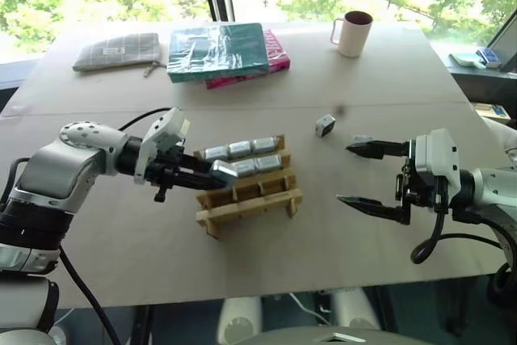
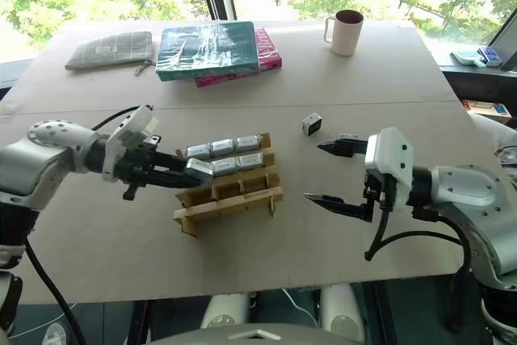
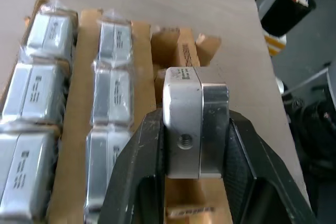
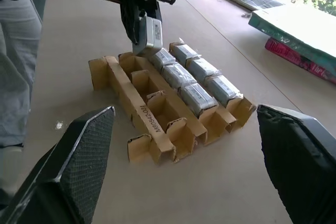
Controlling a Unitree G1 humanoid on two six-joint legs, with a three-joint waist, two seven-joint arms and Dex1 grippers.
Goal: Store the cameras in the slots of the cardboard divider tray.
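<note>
Clenched black fingers [image 3: 142, 182] of the left pincer [image 1: 212, 173] grasp a silver camera [image 3: 191, 124] just above the cardboard divider tray [image 1: 250, 204]; beyond it, the right pincer [image 1: 365, 174] hangs released over the surface [image 1: 121, 240].

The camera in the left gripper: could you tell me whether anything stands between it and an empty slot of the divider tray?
Nothing visible does. The left gripper holds the camera just above the cardboard divider tray, whose near row of slots stands open. The wrapped cameras fill the other two rows beside it.

Window-ledge items [image 1: 478, 58] — cropped, indistinct
</note>
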